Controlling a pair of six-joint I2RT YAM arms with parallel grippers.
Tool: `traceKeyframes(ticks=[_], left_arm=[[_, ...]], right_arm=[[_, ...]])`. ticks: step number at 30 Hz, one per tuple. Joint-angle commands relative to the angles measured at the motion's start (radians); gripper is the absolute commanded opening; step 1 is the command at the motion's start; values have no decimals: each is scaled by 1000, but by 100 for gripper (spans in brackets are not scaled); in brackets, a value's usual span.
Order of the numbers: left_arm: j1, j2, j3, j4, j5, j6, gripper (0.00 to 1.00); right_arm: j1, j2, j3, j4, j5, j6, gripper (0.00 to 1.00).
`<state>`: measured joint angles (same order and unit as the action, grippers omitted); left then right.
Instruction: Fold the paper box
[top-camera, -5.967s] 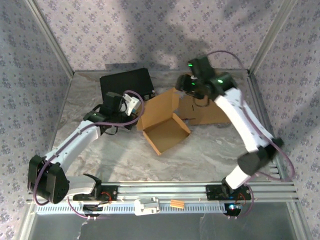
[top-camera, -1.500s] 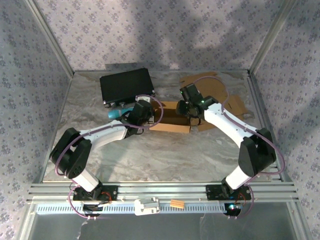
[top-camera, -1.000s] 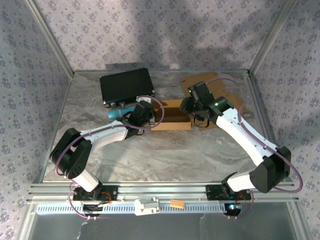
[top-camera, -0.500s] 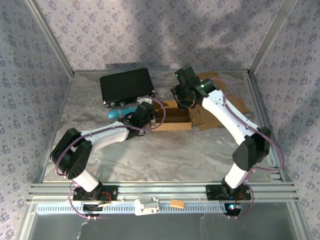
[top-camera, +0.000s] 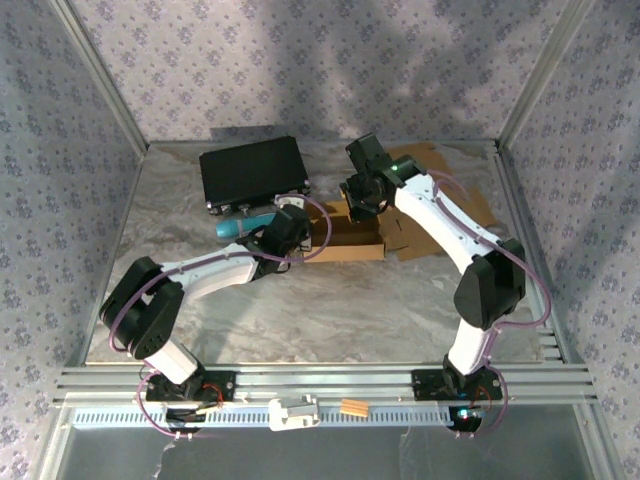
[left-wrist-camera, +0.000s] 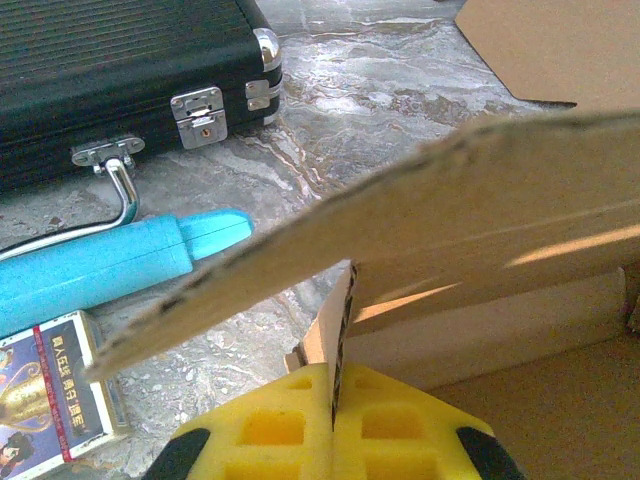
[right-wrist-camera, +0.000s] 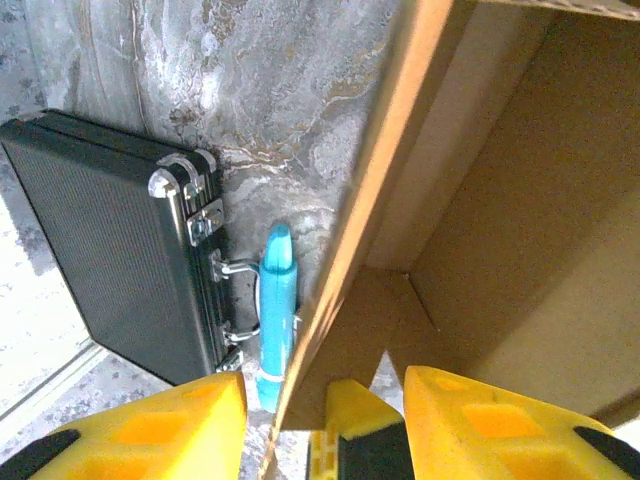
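1. The paper box (top-camera: 345, 238) lies on the bench (top-camera: 330, 300) a little behind its middle, open and partly formed, between the two hands.
2. The left hand (top-camera: 288, 228) is at the box's left end. In the left wrist view its yellow fingers (left-wrist-camera: 270, 430) are clenched on the thin edge of an upright box wall (left-wrist-camera: 338, 330), with the pads pressed together on the card.
3. A long flap (left-wrist-camera: 420, 210) of the box slants across that view above the grasped wall.
4. The right hand (top-camera: 357, 200) is over the box's far side, pointing down at it.
5. In the right wrist view the right hand (right-wrist-camera: 322, 380) stands released. Its fingers (right-wrist-camera: 150, 420) straddle a box side wall (right-wrist-camera: 350, 260), one outside it and one inside the box, with a gap showing between the outer finger and the card.
6. A black case (top-camera: 252, 172) lies behind and left of the box, apart from it. A blue marker (top-camera: 238, 227) lies just in front of the case, near the left hand.
7. A card pack (left-wrist-camera: 45, 385) lies beside the marker.
8. A flat cardboard sheet (top-camera: 450, 195) lies on the bench to the right of the box.
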<state>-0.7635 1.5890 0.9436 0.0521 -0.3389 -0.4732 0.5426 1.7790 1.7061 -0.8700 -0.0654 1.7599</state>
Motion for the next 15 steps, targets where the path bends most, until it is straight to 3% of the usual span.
traceKeyframes(ticks=[1, 7, 15], left_arm=[[-12, -3, -32, -126, 8, 1, 0], [-13, -3, -31, -124, 6, 3, 0], [-13, -14, -37, -127, -8, 4, 0]], right_arm=[[-13, 15, 13, 8, -8, 23, 45], [-29, 35, -7, 7, -43, 16, 36], [-42, 9, -65, 39, -77, 10, 12]])
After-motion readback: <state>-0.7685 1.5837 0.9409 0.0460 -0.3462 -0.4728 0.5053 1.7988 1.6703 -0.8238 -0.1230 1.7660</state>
